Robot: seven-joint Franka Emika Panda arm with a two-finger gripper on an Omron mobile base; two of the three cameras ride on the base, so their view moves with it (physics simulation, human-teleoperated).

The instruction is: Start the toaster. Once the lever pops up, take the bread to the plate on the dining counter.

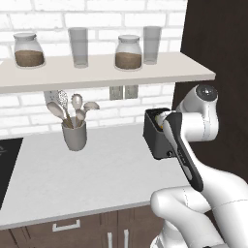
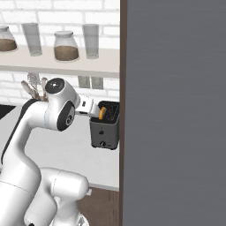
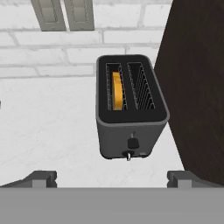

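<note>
Left base view: the toaster sits on the pale grey worktop, at its right end, near a dark cabinet wall. The white arm rises from lower right and covers the toaster's right side; a bit of golden bread peeks at its top. Left of it a grey utensil cup holds several spoons and a slotted tool, handles down. The shelf above carries two lidded glass jars with brown filling low in each, and two tall clear tumblers whose contents cannot be made out. Outlets sit on the white brick wall under the shelf. A black cooktop edge shows far left.

Right base view: the toaster stands just beside a tall grey panel. The bread stands upright in the slot nearer the arm. The arm's wrist reaches toward the toaster top. The jars and tumblers line the shelf as before.

Hand view: the gripper hangs above and in front of the toaster, fingertips spread wide apart, holding nothing, touching nothing. The toaster has two long slots; the left one holds the orange-gold bread on edge, the right one shows bare wire. A dark lever and a tiny pale knob sit on the narrow face toward the camera.
</note>
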